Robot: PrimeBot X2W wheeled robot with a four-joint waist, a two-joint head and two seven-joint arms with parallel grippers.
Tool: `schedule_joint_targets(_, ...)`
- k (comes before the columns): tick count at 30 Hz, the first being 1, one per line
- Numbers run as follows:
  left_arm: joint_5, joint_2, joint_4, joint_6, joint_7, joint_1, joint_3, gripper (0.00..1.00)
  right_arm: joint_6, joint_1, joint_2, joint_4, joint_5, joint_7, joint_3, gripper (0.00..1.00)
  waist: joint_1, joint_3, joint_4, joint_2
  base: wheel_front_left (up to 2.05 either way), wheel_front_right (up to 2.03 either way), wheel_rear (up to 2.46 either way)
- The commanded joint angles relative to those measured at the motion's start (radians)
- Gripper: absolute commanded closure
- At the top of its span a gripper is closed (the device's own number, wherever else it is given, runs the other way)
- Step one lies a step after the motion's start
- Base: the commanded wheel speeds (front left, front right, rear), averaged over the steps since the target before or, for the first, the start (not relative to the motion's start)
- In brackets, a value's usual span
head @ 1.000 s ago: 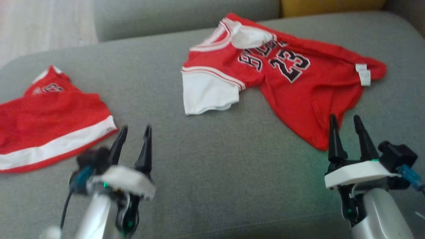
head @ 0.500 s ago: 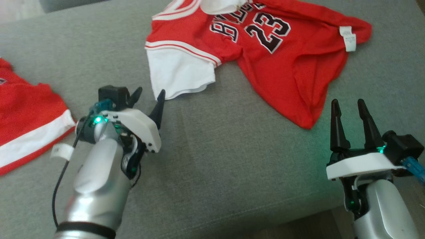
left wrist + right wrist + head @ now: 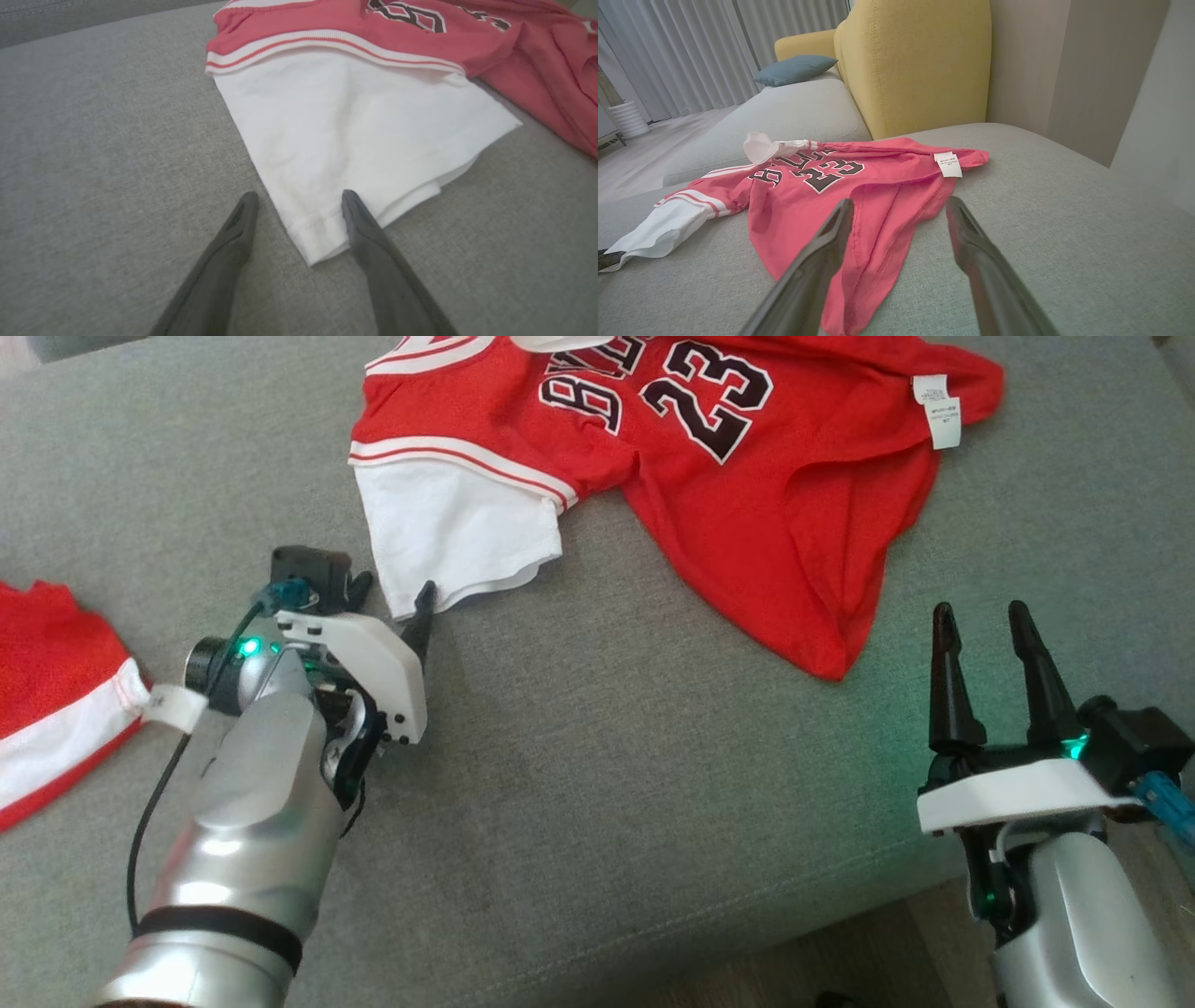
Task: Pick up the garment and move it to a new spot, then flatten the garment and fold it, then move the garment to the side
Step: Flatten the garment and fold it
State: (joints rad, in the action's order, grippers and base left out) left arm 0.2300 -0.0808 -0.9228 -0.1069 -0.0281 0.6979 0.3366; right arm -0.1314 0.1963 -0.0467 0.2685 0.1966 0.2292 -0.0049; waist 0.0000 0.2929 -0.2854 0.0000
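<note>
Head view: the left claw (image 3: 394, 586) stands wide, holding nothing, its tips at the near corner of the white sleeve (image 3: 448, 523) of the red jersey (image 3: 747, 476). The jersey lies rumpled on the far part of the grey sofa (image 3: 607, 756), its length running across, neck toward the robot's left, hem and label (image 3: 936, 411) toward the right. The right claw (image 3: 980, 611) is wide and empty, near the lowest hem corner but apart from it. A second red garment (image 3: 56, 691) lies at far left.

Left wrist view: the sleeve's hem corner lies between the spread fingers; whether they touch it I cannot tell.

Right wrist view: the open fingers frame the jersey's hem; a yellow armchair (image 3: 915, 60) and a blue cushion (image 3: 794, 69) stand behind.
</note>
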Motion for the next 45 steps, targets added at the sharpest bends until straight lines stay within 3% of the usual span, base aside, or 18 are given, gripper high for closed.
schedule_joint_targets(1,-0.001,-0.021,-0.004,-0.008,0.004,0.012,-0.009,1.00,0.001,0.032,-0.004,-0.031,0.006,0.012,0.015,0.00,0.0000,-0.005,0.000,0.0000,0.00,0.00,0.00)
schedule_joint_targets(11,0.071,-0.005,0.012,0.016,-0.181,-0.010,-0.061,1.00,0.001,0.018,-0.004,0.014,0.045,-0.001,0.029,0.00,0.0000,-0.075,0.050,0.0000,0.00,0.00,0.00)
schedule_joint_targets(16,0.086,-0.003,0.056,0.033,-0.219,-0.046,-0.081,1.00,0.001,-0.003,-0.004,0.069,0.081,-0.032,0.040,0.00,0.0000,-0.109,0.073,0.0000,0.00,0.00,0.00)
schedule_joint_targets(26,0.091,-0.014,0.214,0.071,-0.233,-0.146,-0.118,1.00,0.001,-0.006,-0.004,0.230,0.181,-0.069,0.068,0.00,0.0000,-0.128,0.123,0.0000,0.00,0.00,0.00)
schedule_joint_targets(34,0.087,-0.012,0.277,0.067,-0.233,-0.179,-0.109,1.00,0.001,0.078,-0.004,0.397,0.297,-0.049,0.054,0.00,0.0000,-0.110,0.166,0.0000,0.00,0.00,0.00)
schedule_joint_targets(42,0.087,-0.008,0.292,0.068,-0.234,-0.187,-0.093,1.00,0.001,0.195,-0.004,0.601,0.419,-0.003,0.116,0.00,0.0000,-0.101,0.191,0.0000,0.00,0.00,0.00)
schedule_joint_targets(43,0.088,-0.009,0.292,0.069,-0.234,-0.187,-0.093,1.00,0.001,0.205,-0.004,0.619,0.431,0.001,0.125,0.13,0.0000,-0.101,0.191,0.0000,0.00,0.00,0.00)
schedule_joint_targets(44,0.089,-0.010,0.292,0.069,-0.234,-0.188,-0.093,1.00,0.001,0.215,-0.004,0.635,0.441,0.005,0.135,0.48,0.0000,-0.102,0.191,0.0000,0.00,0.00,0.00)
schedule_joint_targets(45,0.090,-0.011,0.291,0.071,-0.234,-0.188,-0.094,1.00,0.001,0.223,-0.004,0.649,0.450,0.009,0.145,0.77,0.0000,-0.104,0.191,0.0000,0.00,0.00,0.00)
